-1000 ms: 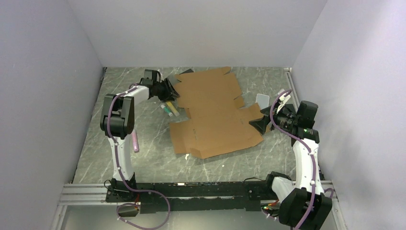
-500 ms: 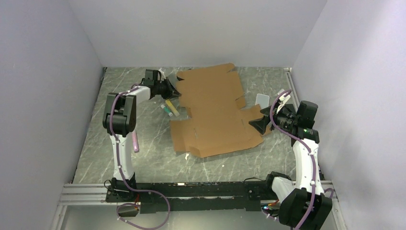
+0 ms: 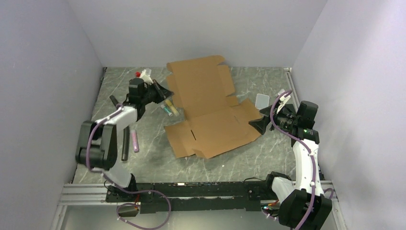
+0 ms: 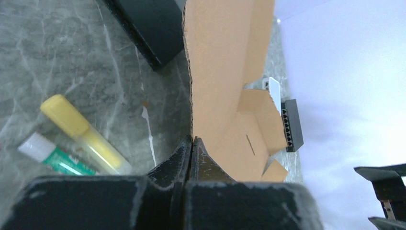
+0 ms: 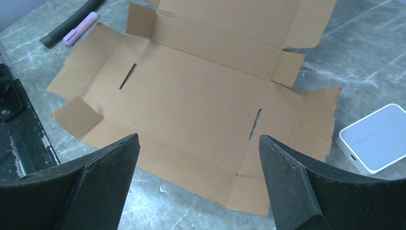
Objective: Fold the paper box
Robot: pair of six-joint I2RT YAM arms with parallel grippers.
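The left end effector (image 4: 192, 142) pinches the raised far panel of the paper box (image 3: 210, 120); the right end effector (image 5: 198, 138) gapes wide, empty, near its right edge.

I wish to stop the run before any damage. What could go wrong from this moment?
The left jaws pinch only the thin edge of the raised panel of the paper box, so it may slip or tear. The right jaws stand open, gripping nothing, so the base may slide. The yellow-capped tube lies close and could be knocked.
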